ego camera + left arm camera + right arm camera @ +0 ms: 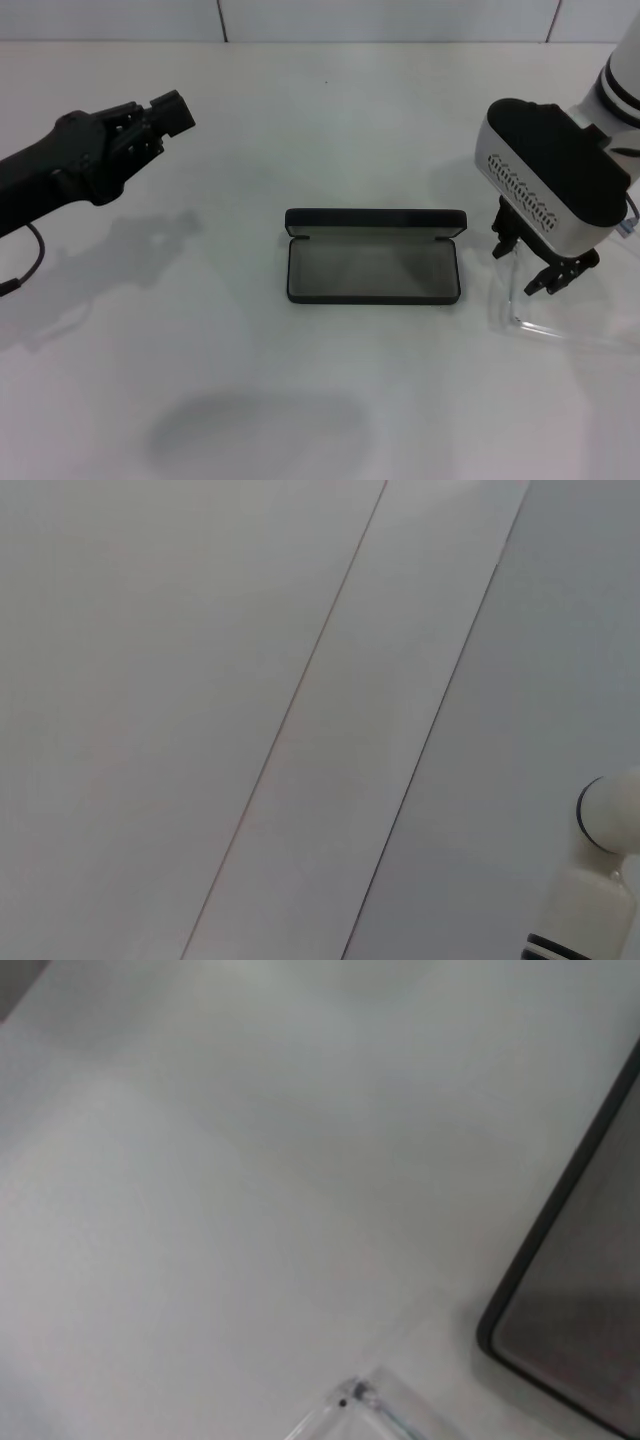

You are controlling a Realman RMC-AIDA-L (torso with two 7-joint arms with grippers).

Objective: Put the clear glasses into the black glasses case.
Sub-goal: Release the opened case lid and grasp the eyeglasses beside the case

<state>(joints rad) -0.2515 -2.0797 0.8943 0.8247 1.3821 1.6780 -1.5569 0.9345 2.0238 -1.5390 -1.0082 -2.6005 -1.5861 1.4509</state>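
The black glasses case (372, 256) lies open in the middle of the table, lid standing up at the back and grey lining showing. A corner of the case (575, 1290) also appears in the right wrist view. The clear glasses (545, 318) rest on the table to the right of the case, and one of their hinges (355, 1398) is seen close up by the right wrist camera. My right gripper (530, 264) hangs just above the glasses, open, with a finger on either side of them. My left gripper (172, 110) is held up at the far left, away from everything.
The white table (250, 380) spreads around the case, and a white wall runs along its far edge. The left wrist view shows only pale panels and part of the white right arm (600, 880).
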